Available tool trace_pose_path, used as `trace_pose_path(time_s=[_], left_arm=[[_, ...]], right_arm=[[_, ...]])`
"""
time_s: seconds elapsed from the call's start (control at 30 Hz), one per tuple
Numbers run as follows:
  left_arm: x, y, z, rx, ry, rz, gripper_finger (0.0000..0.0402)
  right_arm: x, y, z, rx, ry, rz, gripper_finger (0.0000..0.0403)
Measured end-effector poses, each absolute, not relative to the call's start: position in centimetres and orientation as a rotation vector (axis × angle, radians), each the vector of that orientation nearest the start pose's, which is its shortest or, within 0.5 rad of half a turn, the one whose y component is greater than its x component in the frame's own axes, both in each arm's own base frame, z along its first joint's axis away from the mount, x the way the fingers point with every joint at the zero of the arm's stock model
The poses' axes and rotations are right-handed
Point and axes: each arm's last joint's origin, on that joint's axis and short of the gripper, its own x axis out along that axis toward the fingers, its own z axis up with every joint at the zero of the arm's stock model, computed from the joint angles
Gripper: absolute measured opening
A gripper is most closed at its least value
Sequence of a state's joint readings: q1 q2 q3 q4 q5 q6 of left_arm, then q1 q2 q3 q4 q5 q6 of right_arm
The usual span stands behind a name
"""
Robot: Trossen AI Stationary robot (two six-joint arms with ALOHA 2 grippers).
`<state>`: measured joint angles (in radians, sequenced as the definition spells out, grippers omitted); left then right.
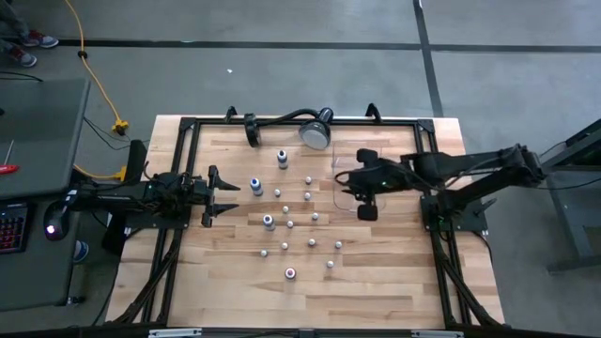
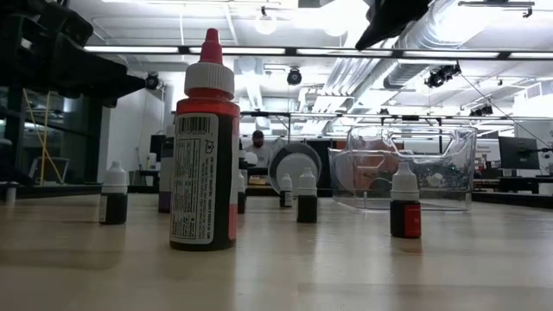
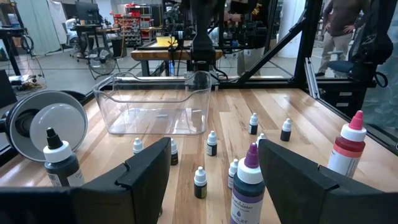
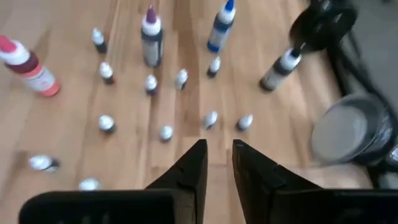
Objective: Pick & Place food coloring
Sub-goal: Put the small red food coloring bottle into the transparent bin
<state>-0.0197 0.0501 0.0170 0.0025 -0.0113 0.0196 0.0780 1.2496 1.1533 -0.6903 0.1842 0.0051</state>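
The food coloring bottles (image 1: 286, 221) stand upright on their bases, scattered over the middle of the wooden table, most of them tiny with white caps. Taller ones are a red bottle (image 2: 205, 147), a purple one (image 3: 247, 186), a blue one (image 4: 221, 28) and a black one (image 3: 59, 158). My left gripper (image 3: 214, 149) is open and raised at the table's left, pointing at the bottles, with the purple one just ahead of its fingers. My right gripper (image 4: 217, 149) hovers high over the clear tray (image 1: 346, 188), tipped toward the bottles. A narrow gap shows between its fingers, with nothing in it.
The clear plastic tray (image 3: 155, 106) sits right of the bottles, under my right arm. A round silver lamp head (image 1: 315, 131) on a black gooseneck lies near the far edge. A black frame borders the table. People and workbenches show in the room beyond.
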Motion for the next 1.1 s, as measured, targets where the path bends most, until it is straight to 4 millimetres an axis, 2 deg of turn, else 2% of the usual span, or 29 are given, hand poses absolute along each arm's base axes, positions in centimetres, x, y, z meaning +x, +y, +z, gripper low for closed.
trace_pose_path(time_s=[0.17, 0.3, 0.63, 0.9, 1.1], left_arm=[[10.0, -0.2, 16.6, 0.020, 0.031, -0.009, 0.0239], [10.0, -0.2, 16.6, 0.020, 0.031, -0.009, 0.0239], [10.0, -0.2, 16.6, 0.020, 0.031, -0.009, 0.0239], [10.0, -0.2, 16.6, 0.020, 0.031, -0.009, 0.0239], [10.0, -0.2, 16.6, 0.020, 0.031, -0.009, 0.0239]], right_arm=[[25.7, 2.7, 32.6, 0.099, 0.909, -0.178, 0.0069], [25.9, 4.2, 32.1, 0.259, 0.988, -0.250, 0.0069], [25.5, 10.1, 30.3, 0.463, 1.061, -0.262, 0.0069], [26.4, 15.1, 27.3, 0.613, 1.209, -0.179, 0.0069], [27.0, 18.1, 24.7, 0.703, 1.308, -0.157, 0.0069]])
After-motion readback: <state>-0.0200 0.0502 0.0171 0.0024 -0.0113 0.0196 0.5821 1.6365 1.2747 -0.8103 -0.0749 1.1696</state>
